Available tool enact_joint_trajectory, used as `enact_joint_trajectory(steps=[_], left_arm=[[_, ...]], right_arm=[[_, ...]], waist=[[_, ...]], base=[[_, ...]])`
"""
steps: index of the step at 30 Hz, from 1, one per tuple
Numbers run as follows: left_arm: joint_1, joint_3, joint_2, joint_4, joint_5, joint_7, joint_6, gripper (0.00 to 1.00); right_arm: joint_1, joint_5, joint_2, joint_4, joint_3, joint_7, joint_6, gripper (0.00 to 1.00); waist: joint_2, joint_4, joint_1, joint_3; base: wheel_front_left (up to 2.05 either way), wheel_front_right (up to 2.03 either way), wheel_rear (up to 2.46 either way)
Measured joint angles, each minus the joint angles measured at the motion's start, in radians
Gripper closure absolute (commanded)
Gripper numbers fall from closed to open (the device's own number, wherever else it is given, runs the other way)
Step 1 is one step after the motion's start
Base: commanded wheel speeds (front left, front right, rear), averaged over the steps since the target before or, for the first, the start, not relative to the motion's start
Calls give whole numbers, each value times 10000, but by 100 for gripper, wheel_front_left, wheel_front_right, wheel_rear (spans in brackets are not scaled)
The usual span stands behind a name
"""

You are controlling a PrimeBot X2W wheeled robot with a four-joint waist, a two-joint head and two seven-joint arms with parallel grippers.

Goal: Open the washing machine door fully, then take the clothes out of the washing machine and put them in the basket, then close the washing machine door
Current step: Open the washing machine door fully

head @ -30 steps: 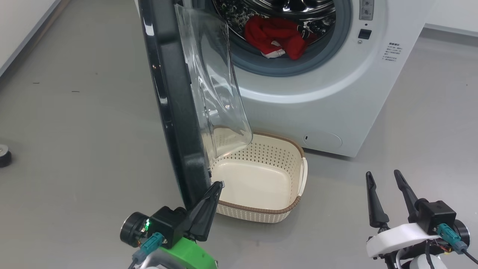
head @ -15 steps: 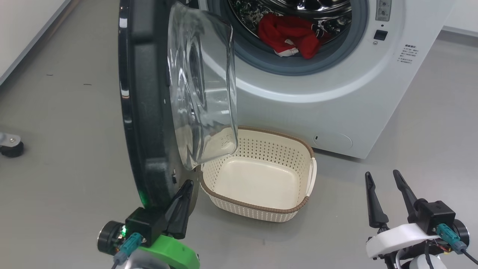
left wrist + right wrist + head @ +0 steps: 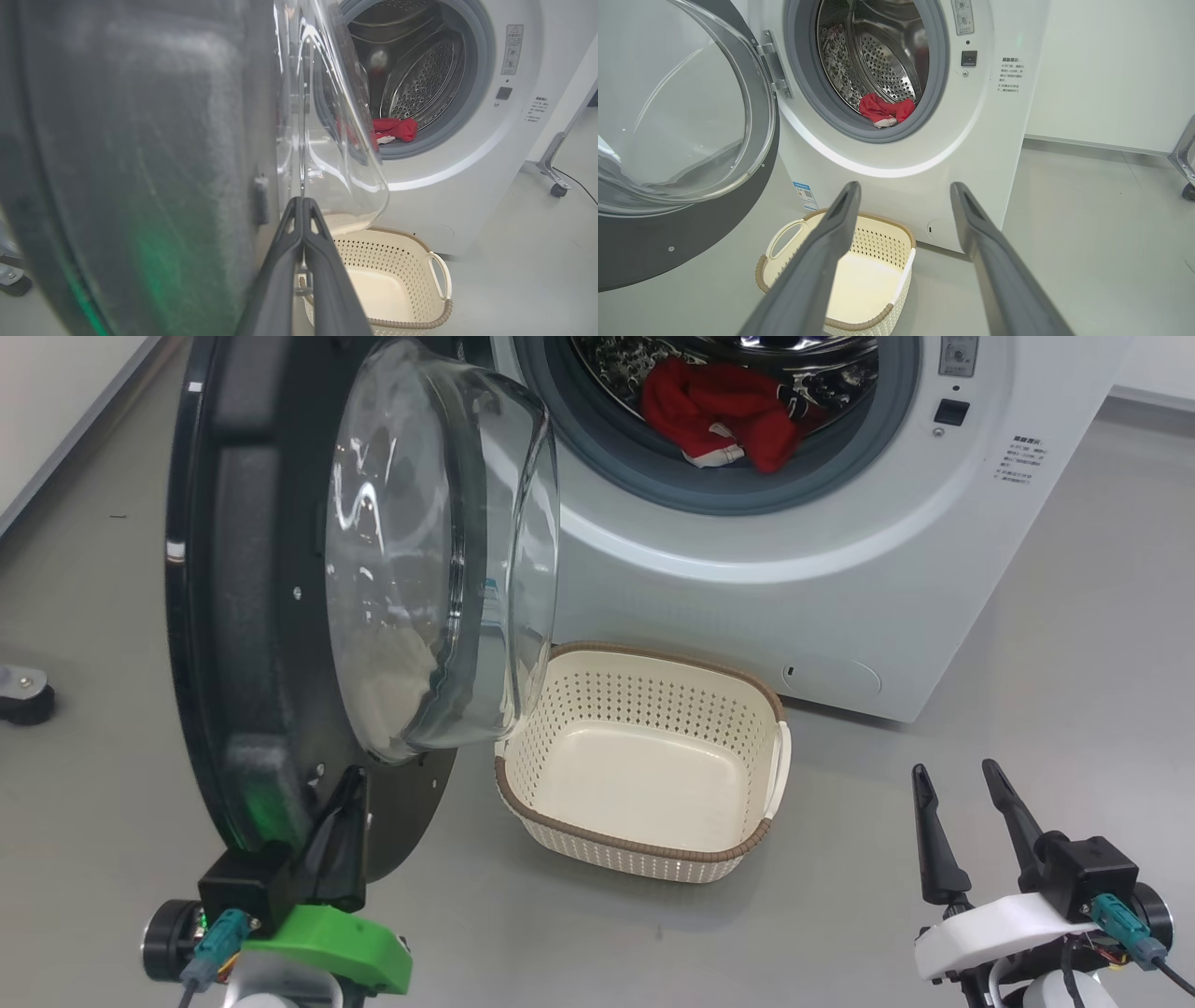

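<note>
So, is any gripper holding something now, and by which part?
Nothing is held. The left gripper is shut on nothing and lies against the lower edge of the door without gripping it. The right gripper is open and empty.

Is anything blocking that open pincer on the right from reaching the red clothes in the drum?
Nothing visible does. The washing machine door stands out to the left, so the drum is uncovered, and the clothes lie at its front lip in plain line with the right pincer. The basket sits below, beside the door.
</note>
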Motion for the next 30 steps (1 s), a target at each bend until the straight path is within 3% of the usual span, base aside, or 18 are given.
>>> enact_joint_trajectory(steps=[13,30], left_arm=[[-31,1776,58,552,-456,-451,61,100],[-598,3499,577,1755,-583,-690,77,100]], right_arm=[[-143,-79,8,-12,-42,0,0,0],[-322,-171,13,0,-31,0,88,0]], waist=[[0,-192,0,278],[0,-472,0,474]], base=[[0,0,0],[0,0,0]])
